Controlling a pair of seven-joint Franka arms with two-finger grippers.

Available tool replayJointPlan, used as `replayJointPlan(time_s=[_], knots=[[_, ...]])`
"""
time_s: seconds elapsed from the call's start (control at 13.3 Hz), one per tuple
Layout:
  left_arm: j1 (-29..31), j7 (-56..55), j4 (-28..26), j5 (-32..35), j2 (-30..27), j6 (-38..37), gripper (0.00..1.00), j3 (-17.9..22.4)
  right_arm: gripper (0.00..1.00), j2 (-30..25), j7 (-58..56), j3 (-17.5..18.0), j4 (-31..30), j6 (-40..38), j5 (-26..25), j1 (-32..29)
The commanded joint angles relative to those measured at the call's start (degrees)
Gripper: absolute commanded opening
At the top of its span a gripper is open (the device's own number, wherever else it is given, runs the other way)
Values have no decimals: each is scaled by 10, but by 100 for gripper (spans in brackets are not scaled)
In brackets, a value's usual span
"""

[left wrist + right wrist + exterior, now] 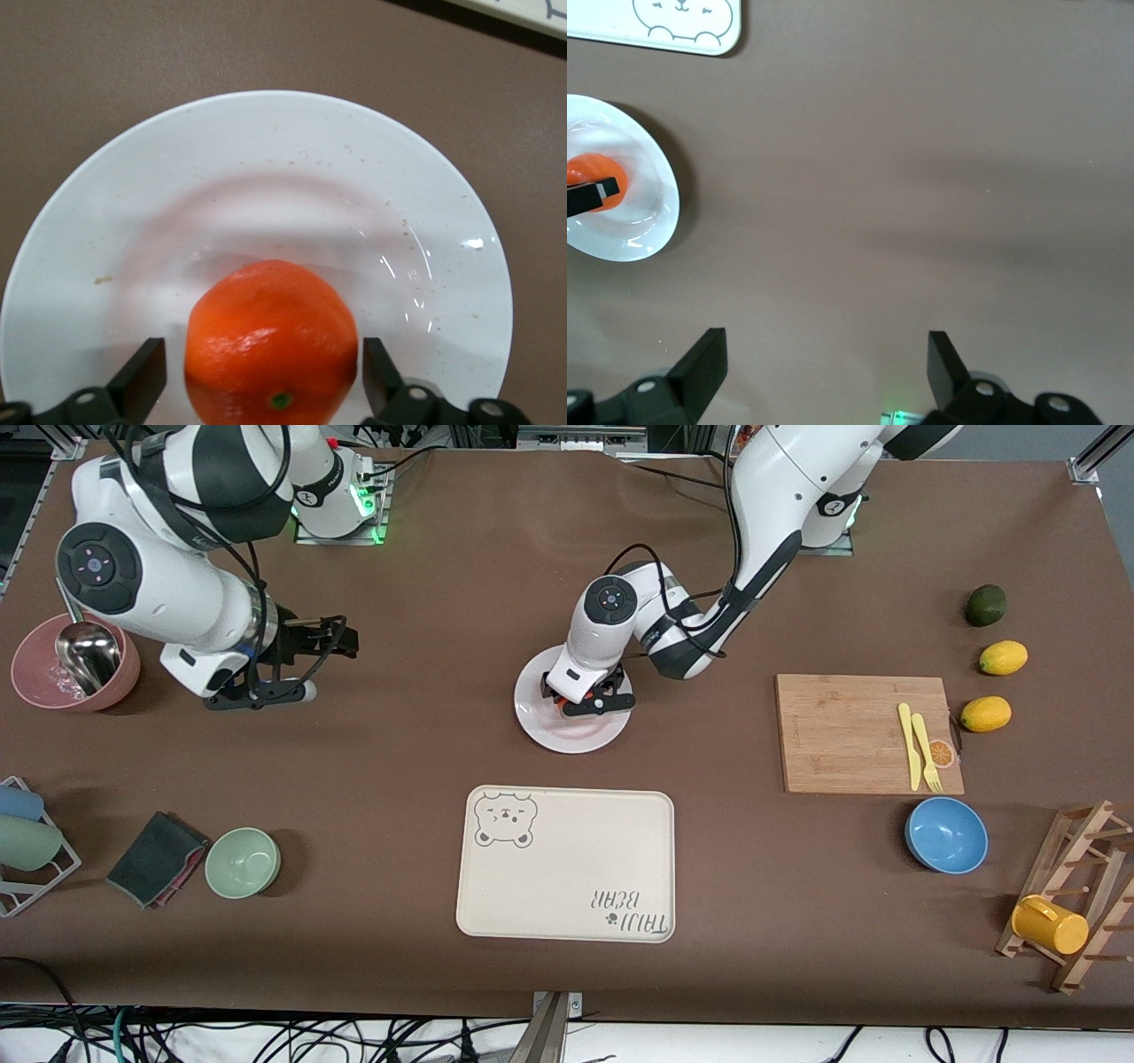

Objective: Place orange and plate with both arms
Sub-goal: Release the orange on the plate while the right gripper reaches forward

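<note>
The orange (273, 341) sits on the plate (266, 150) between the left end effector's (264, 376) parted fingers, not held; the right end effector (827, 363) waits wide over bare tabletop (921, 177).

One orange (567, 703) and one white plate (567, 737) sit on the surface (443, 602). There is one cream bear tray (567, 886) and one wooden cutting board (842, 735). Two yellow lemons (1003, 657) (986, 714) and one dark green fruit (985, 605) make three more fruits. Bowls number three: one blue (946, 835), one pale green (243, 862), one pink (35, 682). Two yellow utensils lie on the board, a knife (907, 746) and a fork (927, 755). There is one yellow mug (1050, 924), one wooden rack (1076, 895), one dark folded cloth (155, 857), and two robot hands (599, 700) (306, 662).
</note>
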Motion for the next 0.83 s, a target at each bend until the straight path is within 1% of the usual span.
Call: replayJointPlan(time_s=[0.0, 0.15, 0.3, 0.38, 0.45, 0.6, 0.68, 0.75], knots=[[2, -10, 14, 19, -1, -28, 99, 1, 100, -76, -1, 18, -122, 74, 10, -2], [7, -8, 15, 19, -18, -44, 100, 1, 100, -93, -2, 35, -176, 123, 9, -2], [27, -6, 26, 19, -40, -89, 100, 0, 100, -92, -2, 60, -217, 192, 10, -2], [40, -5, 33, 19, -55, -123, 100, 0, 100, -85, 1, 70, -223, 213, 10, -2], [52, 3, 42, 18, -75, -158, 100, 0, 100, -70, 4, 73, -219, 215, 19, -3], [86, 47, 76, 19, -100, -246, 100, -1, 100, -52, -19, 76, -218, 228, 95, -2], [104, 90, 94, 13, -110, -282, 100, -1, 100, -44, -20, 89, -218, 248, 123, 0], [128, 124, 105, 7, -121, -310, 100, -2, 100, -23, -17, 96, -218, 274, 140, 0]])
